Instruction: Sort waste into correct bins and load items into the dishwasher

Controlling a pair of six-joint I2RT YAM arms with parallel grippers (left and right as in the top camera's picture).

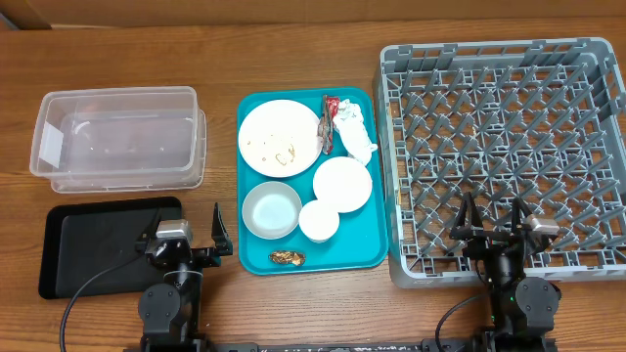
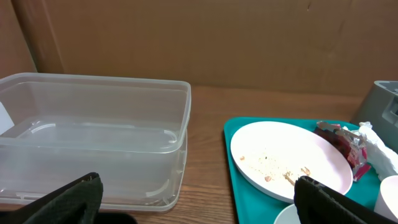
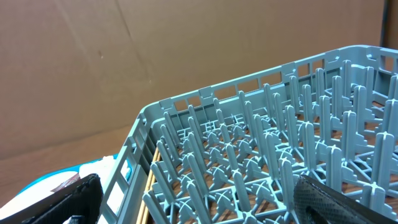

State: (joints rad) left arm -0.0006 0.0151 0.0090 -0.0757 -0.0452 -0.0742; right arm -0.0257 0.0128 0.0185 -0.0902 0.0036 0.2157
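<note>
All the task's things lay on the teal tray at the middle of the surface. The white plate sat at the tray's 11 o'clock with rice grains on it, and the red wrapper and crumpled napkin at 1 o'clock. The pale bowl was at 3 o'clock, the cup at 6, the grey-white bowl at 8, and the brown lump near 7 at the near rim. Beyond the tray, the clear tub stood at 10 o'clock, the black tray at 8, and the dish rack at 3. We judged several risks. The wrapper lay against the plate's rim and beside the napkin, so a pinch could drag both. Tilting the plate early would spill rice onto the surface. The cup and bowls crowded together, so wide fingers could knock a neighbour. The rack's pegs could snag a low approach. The left end effector hung fully released and empty between the black tray and the teal tray. The right end effector, equally wide and empty, hung over the rack's near wall at its 6 o'clock. Neither appeared to touch anything.
</note>
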